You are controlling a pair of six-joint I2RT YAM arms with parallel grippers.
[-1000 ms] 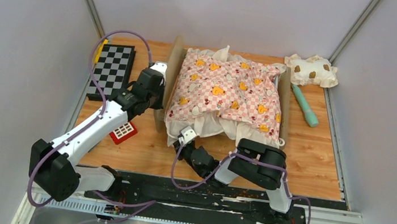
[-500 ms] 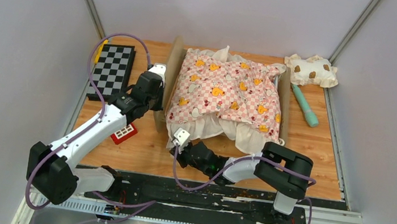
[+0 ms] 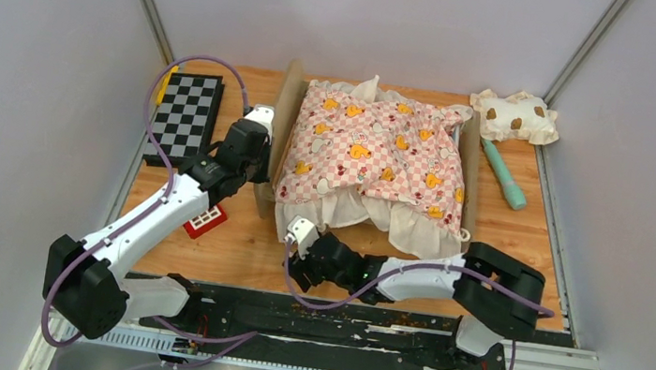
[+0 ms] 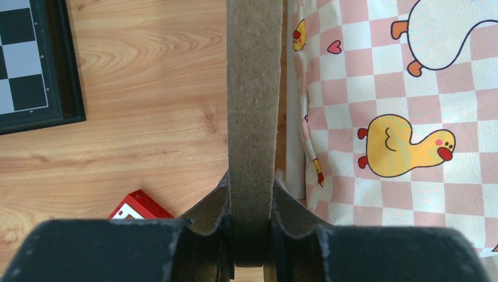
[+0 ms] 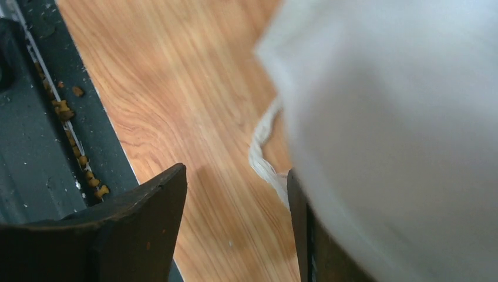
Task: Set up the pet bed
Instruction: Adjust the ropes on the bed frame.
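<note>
The pet bed, a light-wood frame, stands mid-table with its headboard on edge at the left and a side rail on the right. A pink checkered duck cushion covers it, hiding the base. My left gripper is shut on the headboard's top edge, the board clamped between both fingers. My right gripper sits low at the cushion's front-left corner. It is open over bare wood, and blurred white ruffle drapes over its right finger.
A cream spotted pillow and a teal stick lie at the back right. A chessboard and a small red block lie left of the bed. The black rail runs along the near edge.
My right gripper has opened and let go of the cushion's ruffle, while its elbow swung out to the right. The left arm has held still on the headboard.
</note>
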